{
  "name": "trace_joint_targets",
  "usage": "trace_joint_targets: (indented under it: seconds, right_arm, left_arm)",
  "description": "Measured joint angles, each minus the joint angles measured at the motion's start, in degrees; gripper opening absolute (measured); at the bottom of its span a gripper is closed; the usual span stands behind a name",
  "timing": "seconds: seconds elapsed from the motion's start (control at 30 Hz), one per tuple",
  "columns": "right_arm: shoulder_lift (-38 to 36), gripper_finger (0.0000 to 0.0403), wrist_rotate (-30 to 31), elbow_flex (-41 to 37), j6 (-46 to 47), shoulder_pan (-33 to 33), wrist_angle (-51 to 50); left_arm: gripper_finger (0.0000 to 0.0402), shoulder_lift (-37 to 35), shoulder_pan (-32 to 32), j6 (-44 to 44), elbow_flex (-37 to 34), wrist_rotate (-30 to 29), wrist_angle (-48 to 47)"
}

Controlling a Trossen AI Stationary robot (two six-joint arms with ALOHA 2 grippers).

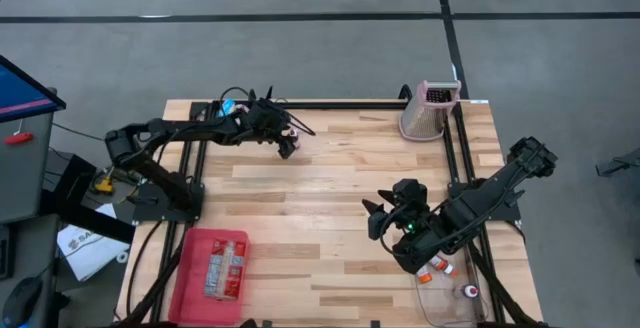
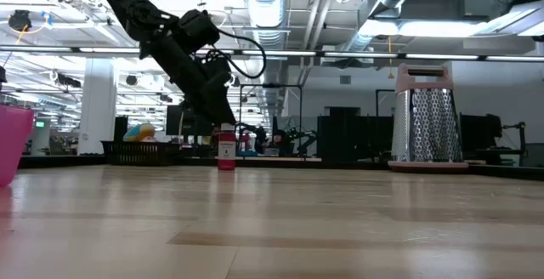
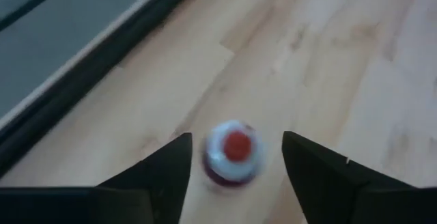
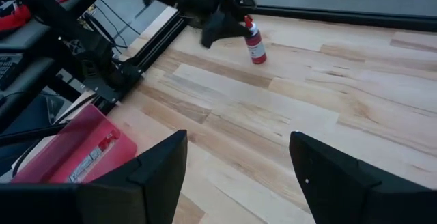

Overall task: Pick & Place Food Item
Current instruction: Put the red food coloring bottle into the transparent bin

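Note:
A small red bottle (image 3: 232, 154) with a white shoulder and a red cap stands upright on its base on the wooden table, toward the far left (image 1: 291, 152) (image 2: 226, 150) (image 4: 255, 43). My left gripper (image 3: 237, 141) slants down over it, open, with one finger on each side of the bottle's top and a gap showing on both sides. My right gripper (image 4: 239, 142) hangs open above the table's right half (image 1: 380, 213) with nothing between its fingers.
A red tray (image 1: 190, 268) holding packaged food lies at the near left. A metal grater with a pink top (image 1: 430, 110) (image 2: 429, 117) stands at the far right. A clear container (image 1: 450, 298) with small bottles sits at the near right. Bare wood lies between them.

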Motion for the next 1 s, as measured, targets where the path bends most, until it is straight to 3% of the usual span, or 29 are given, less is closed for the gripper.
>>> trace_joint_targets:
  seconds: [0.3,0.5,0.7,0.8,1.0]
  right_arm:
    - [0.00,0.0249,-0.50,0.00,0.11,0.86,-0.28]
    - [0.00,0.0249,-1.33,0.02,0.13,0.78,-0.84]
    - [0.00,0.0249,-0.97,0.02,0.11,0.71,-0.89]
    - [-0.01,0.0249,1.63,0.02,0.06,0.67,-0.86]
    - [-0.06,0.0249,12.31,0.02,-8.81,0.66,8.03]
  left_arm:
    - [0.0107,3.24,1.79,-3.23,0.07,0.06,4.27]
    - [0.0107,1.16,1.62,-4.94,-0.09,1.88,4.47]
    - [0.0107,-4.82,-0.52,-10.85,-0.07,11.03,6.12]
    - [0.0107,-8.53,-4.12,-16.32,-0.06,19.12,8.38]
    - [0.0107,-15.02,-14.45,-33.19,-0.02,19.81,18.59]
